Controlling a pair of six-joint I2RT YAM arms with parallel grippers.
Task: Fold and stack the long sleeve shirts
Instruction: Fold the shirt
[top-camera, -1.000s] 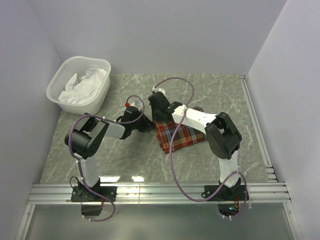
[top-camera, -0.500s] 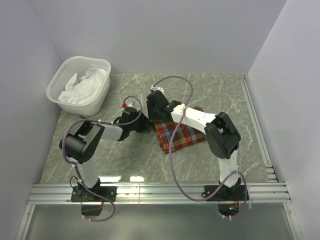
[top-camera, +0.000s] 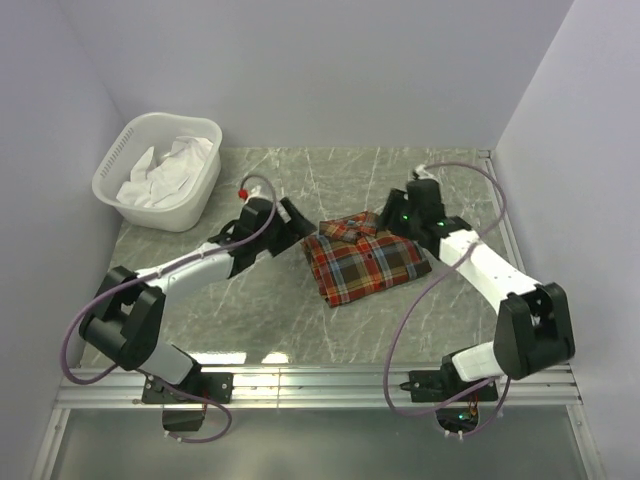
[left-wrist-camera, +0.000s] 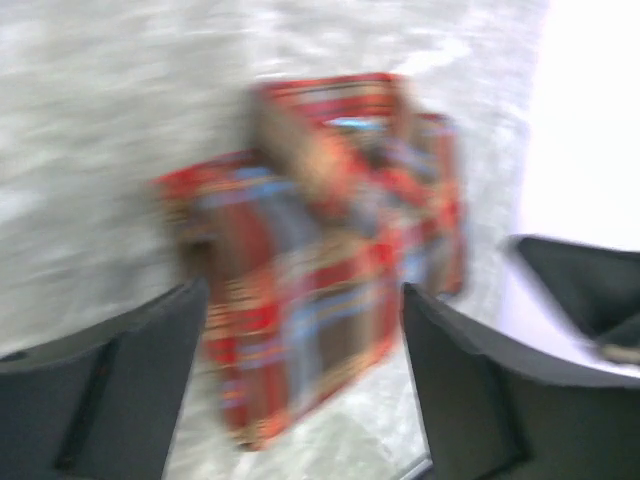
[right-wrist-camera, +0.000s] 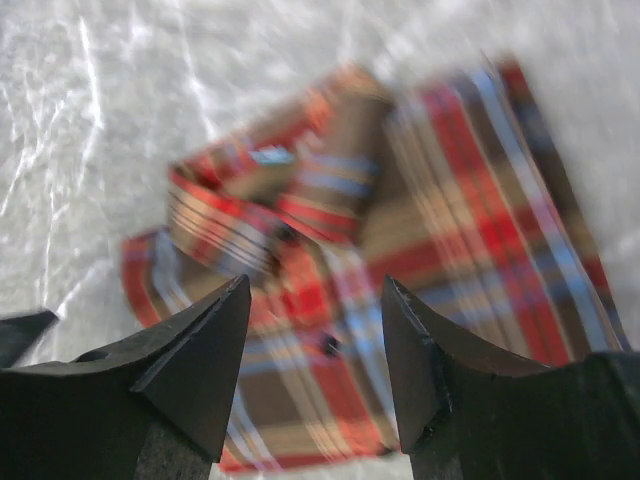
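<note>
Shirt (top-camera: 362, 262) folded, collar end between left end effector (top-camera: 295, 218) and right end effector (top-camera: 391, 215); both spread, empty.

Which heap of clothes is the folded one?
The plaid shirt on the table, folded flat; the white cloth in the basket is crumpled.

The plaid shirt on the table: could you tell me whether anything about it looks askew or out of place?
Only mildly: the folded plaid shirt lies at an angle to the table edges, its collar slightly rumpled. Nothing looks spilled or damaged; left gripper and right gripper stand open, holding nothing.
</note>
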